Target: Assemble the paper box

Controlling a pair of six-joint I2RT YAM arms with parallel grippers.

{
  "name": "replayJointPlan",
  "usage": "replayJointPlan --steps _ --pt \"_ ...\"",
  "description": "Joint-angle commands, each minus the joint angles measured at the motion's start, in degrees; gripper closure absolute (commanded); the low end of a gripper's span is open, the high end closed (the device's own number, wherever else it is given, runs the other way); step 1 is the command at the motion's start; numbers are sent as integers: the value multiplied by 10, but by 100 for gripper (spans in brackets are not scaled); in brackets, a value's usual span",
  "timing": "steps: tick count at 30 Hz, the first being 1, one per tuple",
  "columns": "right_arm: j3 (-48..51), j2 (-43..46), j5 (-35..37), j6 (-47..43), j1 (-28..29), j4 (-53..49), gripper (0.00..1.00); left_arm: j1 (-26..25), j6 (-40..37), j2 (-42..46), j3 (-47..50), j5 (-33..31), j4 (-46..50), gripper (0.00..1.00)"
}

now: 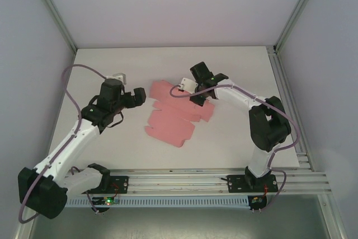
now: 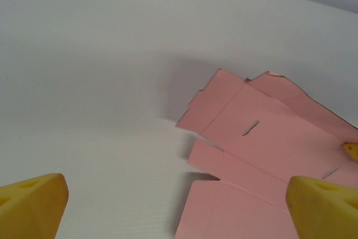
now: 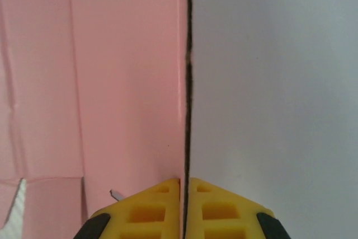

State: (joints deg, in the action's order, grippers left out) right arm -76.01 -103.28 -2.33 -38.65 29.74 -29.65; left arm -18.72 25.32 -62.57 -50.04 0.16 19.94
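Right tool pinching paper box, left tool spread

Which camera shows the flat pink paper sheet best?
The top external view: the flat pink die-cut card sheet lies nearly whole there. The left wrist view catches some flaps and slots; the right wrist view, one edge pinched in the right gripper.

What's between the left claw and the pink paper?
Only bare white table lies between the open left gripper and the flat pink card sheet, seen from the top camera.
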Motion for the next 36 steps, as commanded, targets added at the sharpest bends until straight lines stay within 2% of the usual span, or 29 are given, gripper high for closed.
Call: replayJointPlan --steps 1,3,5,11,12,17,19,25,28,31,33,36 --pt "21 -6 12 -38 -1 40 97 6 -61 -59 -11 61 -70 0" --pt "36 -6 16 -50 0 55 97 14 -69 -109 -35 71 -72 0" --pt "46 -2 6 -65 0 58 97 32 -99 -146 -42 123 -86 0" --pt "45 17 -92 -96 -9 10 96 83 -181 -210 -18 272 -177 6" --pt "44 19 -99 -98 -12 3 96 84 -194 -213 -17 278 -176 8" --pt "26 19 -140 -99 -22 -34 95 83 -255 -251 -37 397 -138 30" --pt "22 19 -146 -96 -22 -34 95 83 -258 -266 -42 427 -141 41" --pt "16 36 -193 -87 -31 -30 95 83 -268 -304 -73 436 -109 79" --pt "15 43 -200 -78 -39 -29 91 83 -267 -304 -76 442 -108 98" --pt "16 43 -177 -70 -43 -28 86 83 -277 -292 -69 439 -107 100" --pt "14 41 -159 -64 -42 -28 71 83 -286 -286 -67 440 -100 100" --pt "8 34 -149 -63 -42 -35 72 83 -296 -281 -67 443 -89 100"
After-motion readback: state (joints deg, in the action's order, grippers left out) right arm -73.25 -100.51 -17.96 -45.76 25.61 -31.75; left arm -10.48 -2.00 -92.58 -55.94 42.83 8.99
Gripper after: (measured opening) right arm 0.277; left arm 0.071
